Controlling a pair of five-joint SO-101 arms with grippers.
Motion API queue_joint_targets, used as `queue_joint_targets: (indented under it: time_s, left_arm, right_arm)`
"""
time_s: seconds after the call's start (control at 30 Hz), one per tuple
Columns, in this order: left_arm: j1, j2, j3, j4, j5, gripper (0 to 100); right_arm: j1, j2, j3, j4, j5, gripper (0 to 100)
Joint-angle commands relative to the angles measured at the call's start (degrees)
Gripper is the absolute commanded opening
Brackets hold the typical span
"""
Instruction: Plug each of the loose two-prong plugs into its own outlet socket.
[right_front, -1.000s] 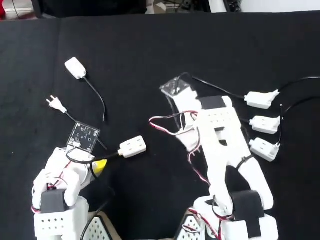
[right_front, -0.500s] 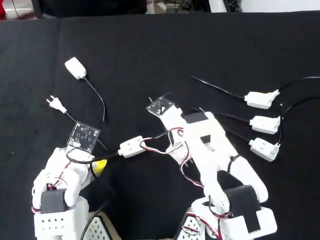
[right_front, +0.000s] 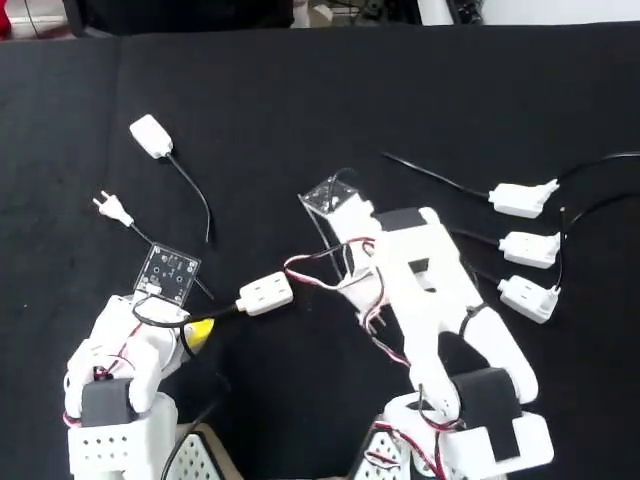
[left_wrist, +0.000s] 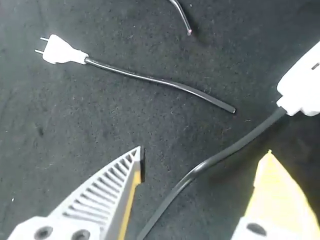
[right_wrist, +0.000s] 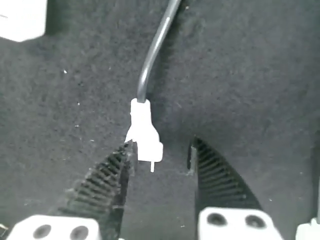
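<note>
On the black table (right_front: 300, 90), the right gripper (right_wrist: 160, 150) stands apart around a white plug (right_wrist: 144, 137) touching one finger. Left gripper (left_wrist: 202, 152), likewise apart, straddles the cord (left_wrist: 220, 155) of an edge-cropped outlet socket (left_wrist: 302, 85); second plug (left_wrist: 57, 50) lies beyond.

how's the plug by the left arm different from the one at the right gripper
The left plug lies apart from the left gripper; the right plug sits between the open fingers of the right gripper. The left plug's cord shows a free end; the right plug's shows one too. Both are white, two-pronged, unplugged.
</note>
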Motion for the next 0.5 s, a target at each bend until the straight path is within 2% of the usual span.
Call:
queue_joint_targets:
  time_s: [0.0,0.2,0.47]
  left_arm:
    - [-0.57,-0.35,-0.13,0.26,-0.62,35]
    - [-0.57,-0.35,-0.13,0.26,-0.62,35]
    - [-0.57,-0.26,-0.13,0.35,-0.62,35]
  right_arm:
    - [0.79,-0.22,1.45,-2.29,-0.09,16.2]
    - [0.7,-0.13,10.42,-12.13,-0.62,16.2]
    - [-3.96,-0.04,10.51,-11.08,-3.25,16.2]
